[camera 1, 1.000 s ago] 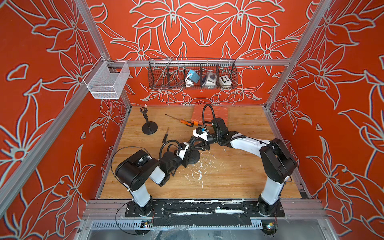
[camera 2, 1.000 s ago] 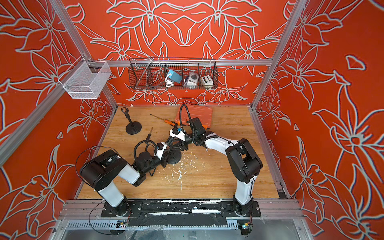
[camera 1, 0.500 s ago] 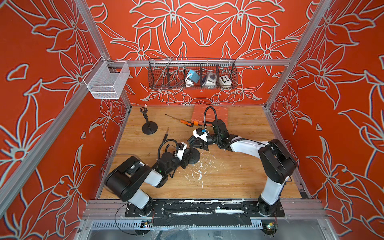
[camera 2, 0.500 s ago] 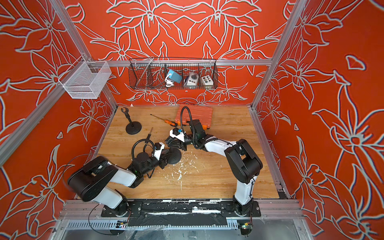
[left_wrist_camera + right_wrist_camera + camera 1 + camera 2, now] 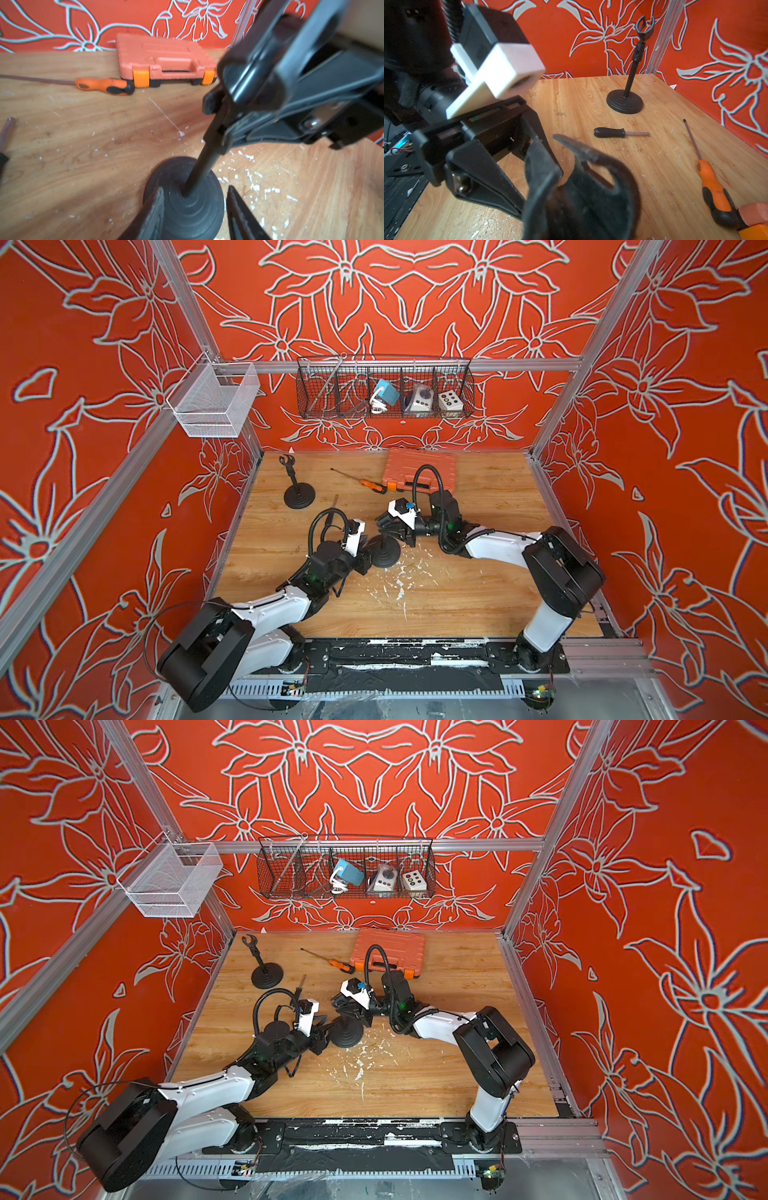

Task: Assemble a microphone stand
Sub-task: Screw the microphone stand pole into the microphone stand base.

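Base (image 5: 385, 556) sits flat on the bench (image 5: 478, 597), about the middle. The pole (image 5: 204, 164) rises out of its centre, close to upright, so the long axis runs up off the bench. Right jaws are clamped on that pole high up, well above the base. Left jaws reach in from the left well above the base and stand part open, with the disc below them and wider than their gap. The pads don't touch its rim.

So here's the line-up: left arm is nearer the base, right arm has the pole. My read is that the pole is being seated in the base, and the next move hangs on the left jaws. The left jaws need to go down to the disc to pin it, while the right turns or presses along the pole's axis. Unpinned, the disc could spin with the pole.
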You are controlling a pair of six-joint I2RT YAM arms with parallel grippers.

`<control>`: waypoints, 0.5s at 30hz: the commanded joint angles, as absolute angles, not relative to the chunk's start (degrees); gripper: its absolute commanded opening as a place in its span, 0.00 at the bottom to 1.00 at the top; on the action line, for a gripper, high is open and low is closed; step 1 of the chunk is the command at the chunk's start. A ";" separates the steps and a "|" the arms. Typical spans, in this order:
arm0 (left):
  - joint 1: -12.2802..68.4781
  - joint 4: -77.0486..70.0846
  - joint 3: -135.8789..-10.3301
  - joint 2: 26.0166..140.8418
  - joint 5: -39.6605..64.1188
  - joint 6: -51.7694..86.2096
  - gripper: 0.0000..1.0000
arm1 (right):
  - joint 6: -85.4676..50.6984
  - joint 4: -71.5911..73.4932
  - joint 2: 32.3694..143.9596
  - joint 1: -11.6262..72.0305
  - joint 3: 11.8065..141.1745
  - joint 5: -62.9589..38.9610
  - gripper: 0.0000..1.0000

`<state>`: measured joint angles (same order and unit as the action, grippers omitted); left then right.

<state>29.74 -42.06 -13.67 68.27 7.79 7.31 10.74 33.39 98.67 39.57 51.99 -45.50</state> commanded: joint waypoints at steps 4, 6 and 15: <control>29.79 -47.53 -13.86 75.56 10.83 4.07 0.47 | 10.70 28.06 96.94 42.12 51.72 -35.21 0.00; 29.80 -48.90 -15.01 77.60 11.21 3.40 0.46 | 8.91 27.40 97.03 43.02 51.68 -31.19 0.00; 29.79 -57.26 -16.00 83.15 11.64 3.41 0.41 | 1.44 29.91 95.85 48.38 48.42 -15.13 0.00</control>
<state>29.69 -50.81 -15.07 82.02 11.20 4.05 4.99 31.94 96.03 46.68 50.98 -24.86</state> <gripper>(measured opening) 0.411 0.248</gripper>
